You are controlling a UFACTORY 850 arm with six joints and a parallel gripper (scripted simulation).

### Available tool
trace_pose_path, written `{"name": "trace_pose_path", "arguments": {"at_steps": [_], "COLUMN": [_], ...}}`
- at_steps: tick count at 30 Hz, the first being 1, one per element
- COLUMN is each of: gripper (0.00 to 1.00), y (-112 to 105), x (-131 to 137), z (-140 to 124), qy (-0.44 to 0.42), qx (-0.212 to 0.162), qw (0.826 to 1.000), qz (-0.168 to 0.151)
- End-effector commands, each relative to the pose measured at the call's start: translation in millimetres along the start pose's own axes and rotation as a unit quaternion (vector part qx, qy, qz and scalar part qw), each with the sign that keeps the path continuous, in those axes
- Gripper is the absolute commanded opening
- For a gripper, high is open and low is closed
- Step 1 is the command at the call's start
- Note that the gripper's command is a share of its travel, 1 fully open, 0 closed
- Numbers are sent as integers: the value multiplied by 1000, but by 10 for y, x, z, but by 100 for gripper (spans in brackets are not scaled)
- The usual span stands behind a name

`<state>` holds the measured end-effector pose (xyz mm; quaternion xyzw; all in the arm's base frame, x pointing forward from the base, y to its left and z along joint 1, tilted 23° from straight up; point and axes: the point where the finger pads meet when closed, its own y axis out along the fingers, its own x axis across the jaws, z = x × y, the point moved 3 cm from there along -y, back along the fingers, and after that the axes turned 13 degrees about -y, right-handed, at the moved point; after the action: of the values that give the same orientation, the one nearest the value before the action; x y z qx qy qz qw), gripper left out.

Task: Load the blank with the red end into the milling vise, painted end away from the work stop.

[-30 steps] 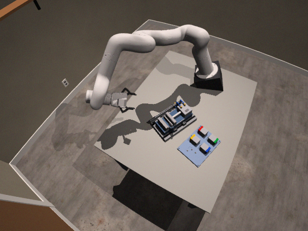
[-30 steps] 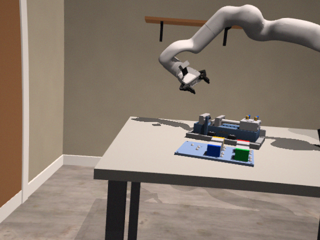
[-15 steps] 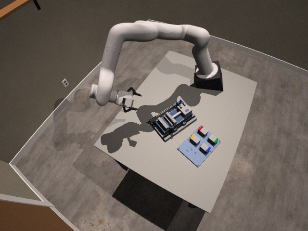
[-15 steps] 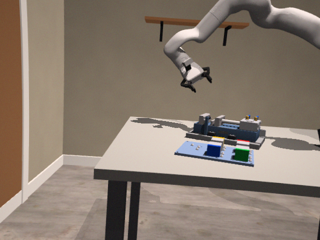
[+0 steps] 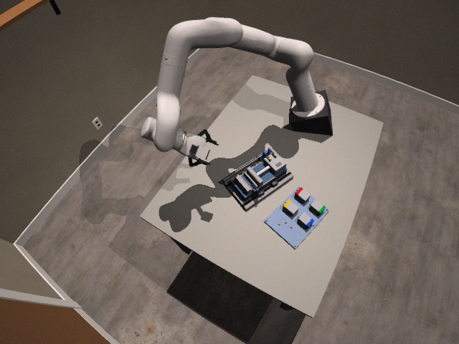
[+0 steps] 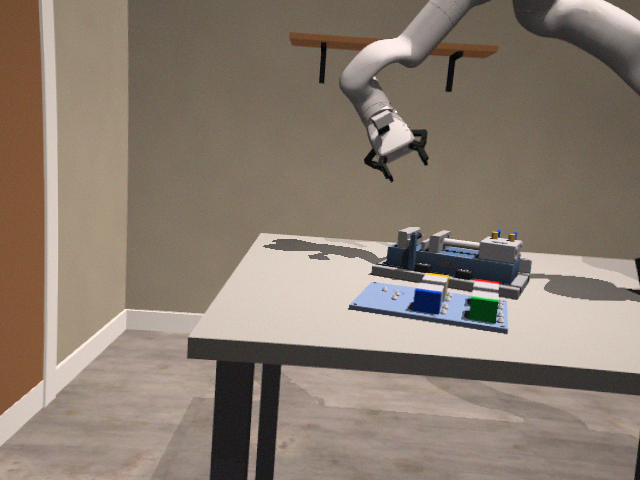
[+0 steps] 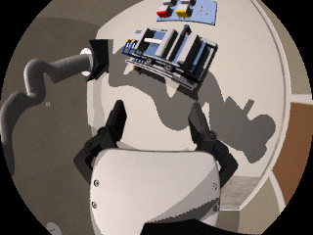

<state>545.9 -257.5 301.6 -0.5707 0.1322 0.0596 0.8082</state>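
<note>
The blank with the red end (image 5: 302, 194) lies on the light blue infeed plate (image 5: 295, 217), at the corner nearest the vise; it also shows in the side view (image 6: 486, 285) and the wrist view (image 7: 163, 12). The milling vise (image 5: 256, 176) stands on its raised plate in the middle of the table, jaws apart, with nothing between them; it also shows in the side view (image 6: 457, 254) and the wrist view (image 7: 168, 53). My gripper (image 5: 209, 151) is open and empty. It hangs high in the air beyond the vise's far side, well away from the blanks, as the side view (image 6: 403, 161) and wrist view (image 7: 156, 124) show.
Three other blanks lie on the infeed plate: yellow end (image 5: 290, 207), green end (image 5: 318, 207), blue end (image 5: 305, 221). The arm's black base (image 5: 310, 115) stands at the table's far edge. A wooden shelf (image 6: 392, 46) hangs on the wall behind the gripper.
</note>
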Motion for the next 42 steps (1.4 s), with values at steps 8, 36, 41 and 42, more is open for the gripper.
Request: {"name": "trace_pose_path", "arguments": {"at_steps": [8,36,41,42], "gripper": [100,100,100,100], "y": [81,439,451,473], "x": [-13,-54,-54,-55], "z": [197,865,893,930], "qy": [8,33,31,33], "qx": [-50,-213,-214,-223], "qw": [998,966,965,962], "qz": [-34,-142,-145,-151]}}
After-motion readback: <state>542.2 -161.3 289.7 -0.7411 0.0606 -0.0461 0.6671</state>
